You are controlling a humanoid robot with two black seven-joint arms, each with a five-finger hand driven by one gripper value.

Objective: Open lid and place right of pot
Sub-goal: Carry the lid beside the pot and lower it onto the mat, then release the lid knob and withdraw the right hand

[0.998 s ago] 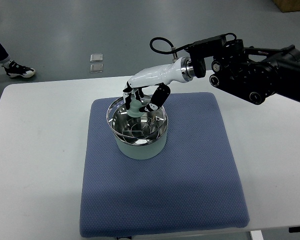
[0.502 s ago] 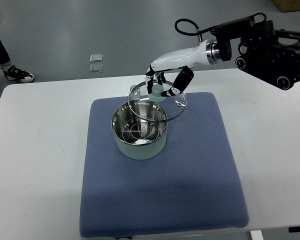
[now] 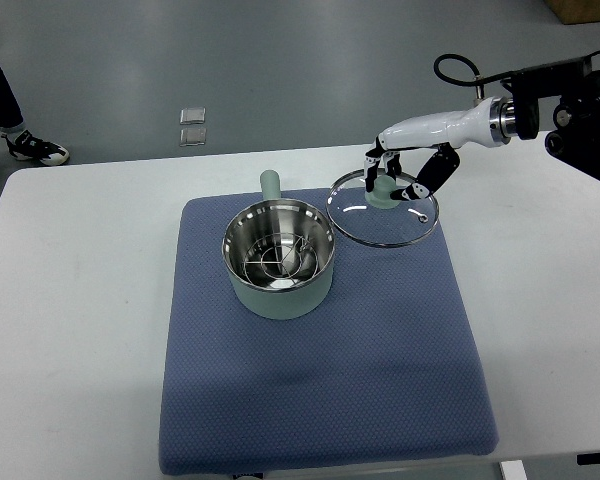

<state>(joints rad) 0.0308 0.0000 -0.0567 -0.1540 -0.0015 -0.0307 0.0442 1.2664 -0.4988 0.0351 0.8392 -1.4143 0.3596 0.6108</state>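
A pale green pot [image 3: 278, 260] with a steel inside stands uncovered on the blue mat [image 3: 320, 380], its handle pointing to the far side. My right hand [image 3: 398, 176] is shut on the green knob of the glass lid [image 3: 382, 209]. The lid hangs level above the mat's far right part, just right of the pot and clear of its rim. The right arm reaches in from the upper right edge. The left arm does not show.
The mat lies on a white table [image 3: 80, 300]. A person's leg and shoe [image 3: 35, 145] stand on the floor at the far left. Two small square tiles [image 3: 192, 125] lie on the floor beyond the table.
The right hand lifted the lid off the pot and carried it to the right. The pot stayed where it was.
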